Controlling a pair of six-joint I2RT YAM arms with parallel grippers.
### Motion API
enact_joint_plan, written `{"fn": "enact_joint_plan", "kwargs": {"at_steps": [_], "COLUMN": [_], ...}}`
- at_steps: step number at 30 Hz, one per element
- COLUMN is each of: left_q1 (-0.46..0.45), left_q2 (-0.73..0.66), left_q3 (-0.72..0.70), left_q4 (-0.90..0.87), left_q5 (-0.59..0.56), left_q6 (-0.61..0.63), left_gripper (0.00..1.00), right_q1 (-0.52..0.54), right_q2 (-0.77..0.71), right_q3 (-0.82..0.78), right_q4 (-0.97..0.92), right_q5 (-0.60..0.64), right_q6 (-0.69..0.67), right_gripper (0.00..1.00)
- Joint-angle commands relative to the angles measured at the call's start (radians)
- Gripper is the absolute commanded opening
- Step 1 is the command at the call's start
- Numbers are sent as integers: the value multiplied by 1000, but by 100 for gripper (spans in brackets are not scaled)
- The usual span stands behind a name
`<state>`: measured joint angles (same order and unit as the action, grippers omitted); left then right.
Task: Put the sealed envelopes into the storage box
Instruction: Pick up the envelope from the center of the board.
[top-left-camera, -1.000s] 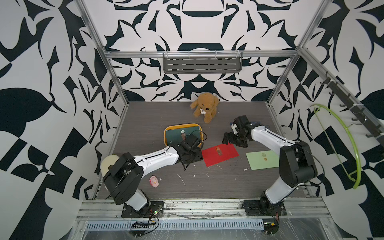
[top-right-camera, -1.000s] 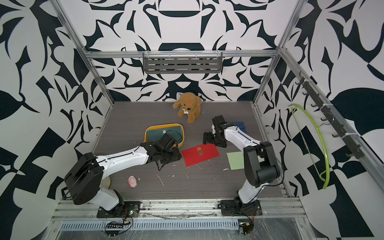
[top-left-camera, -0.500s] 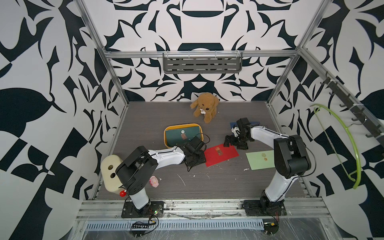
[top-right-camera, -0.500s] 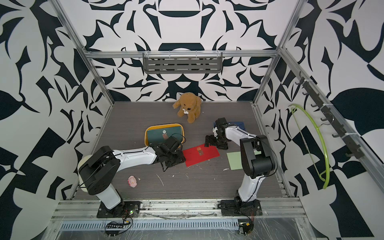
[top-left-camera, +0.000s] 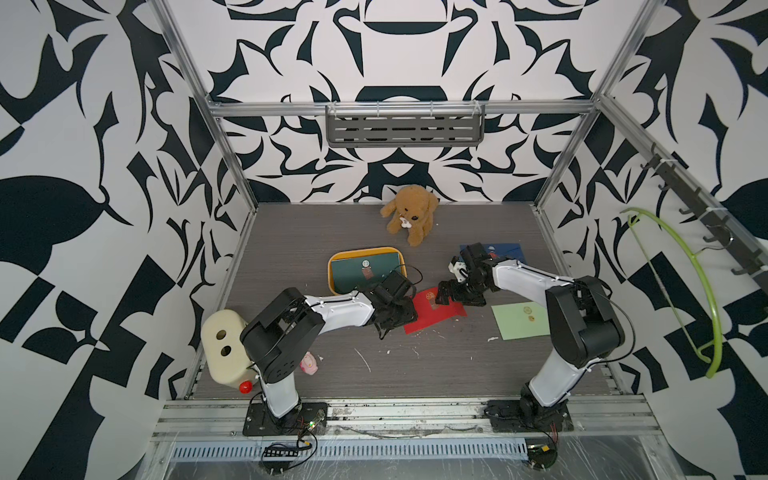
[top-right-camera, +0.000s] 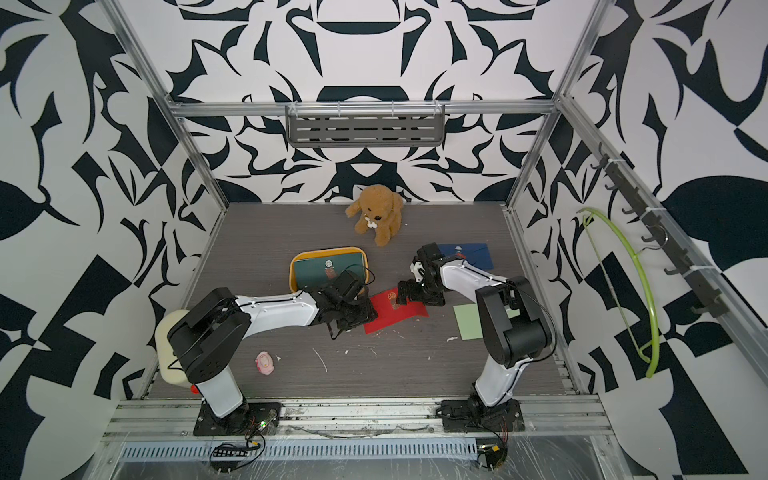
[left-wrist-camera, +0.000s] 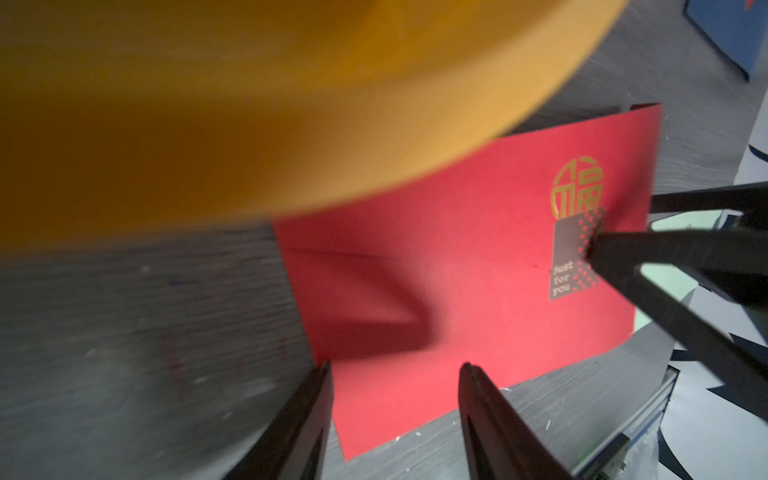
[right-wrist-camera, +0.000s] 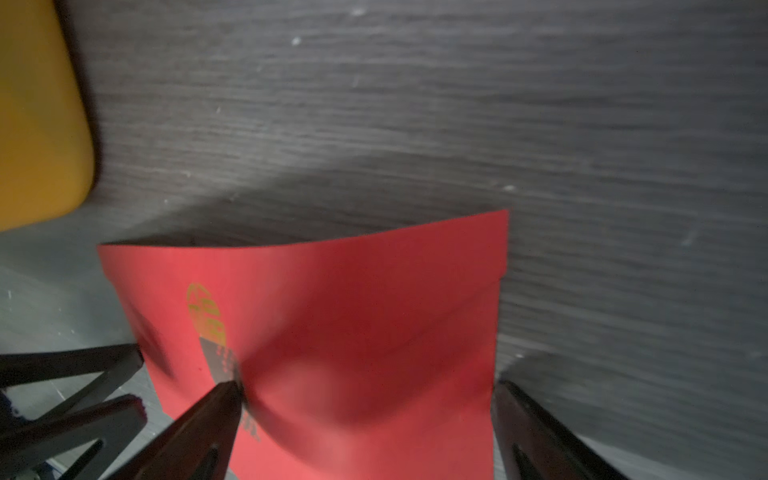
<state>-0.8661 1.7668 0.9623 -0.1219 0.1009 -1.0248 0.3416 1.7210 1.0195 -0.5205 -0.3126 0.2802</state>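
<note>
Here the red envelope (top-left-camera: 434, 316) lies at 4 o'clock of the one storage box (top-left-camera: 365, 249), long axis roughly 8-to-2, with the left gripper (left-wrist-camera: 395, 370) open astride its 8 o'clock end, nearer the box, and the right gripper (right-wrist-camera: 368, 388) spread wide at 2 o'clock; four envelopes in all, counting a pale green envelope (top-left-camera: 521, 320), a navy envelope (top-left-camera: 505, 251) and a dark green envelope (top-left-camera: 365, 272) boxed.

before me the red envelope (left-wrist-camera: 457, 270) is matt paper, the storage box (left-wrist-camera: 249, 104) smooth yellow plastic, the table (left-wrist-camera: 145, 311) grainy grey wood.
</note>
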Motion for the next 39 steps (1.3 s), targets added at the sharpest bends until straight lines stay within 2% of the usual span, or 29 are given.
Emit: {"fn": "enact_joint_plan", "kwargs": {"at_steps": [1, 12, 17, 20, 22, 25, 29, 34, 39], "left_q1": [-4, -20, -10, 16, 44, 90, 99, 125, 125], "left_q2": [40, 24, -86, -159, -176, -127, -29, -12, 42], "left_q3": [-14, -31, -48, -9, 23, 99, 188, 142, 166], "left_q4": [-40, 13, -53, -152, -173, -197, -280, -132, -116], "left_q5": [32, 96, 69, 43, 68, 215, 275, 380, 420], "left_q6": [8, 2, 25, 111, 198, 393, 667, 774, 892], "left_gripper": [55, 54, 54, 54, 54, 54, 54, 54, 56], "right_q1": [45, 170, 179, 179, 182, 191, 197, 209, 213], "right_q2": [-25, -11, -37, -56, -62, -62, -58, -54, -34], "right_q3": [-28, -19, -53, -65, -67, -64, -49, -32, -14], "right_q4": [-52, -114, -132, -143, -148, -146, -156, -167, -181], "right_q5": [-21, 78, 107, 99, 90, 72, 53, 24, -8], "right_q6": [-11, -37, -68, -98, -114, -128, -146, -167, -185], "right_gripper": [99, 98, 84, 81, 80, 80, 80, 80, 79]}}
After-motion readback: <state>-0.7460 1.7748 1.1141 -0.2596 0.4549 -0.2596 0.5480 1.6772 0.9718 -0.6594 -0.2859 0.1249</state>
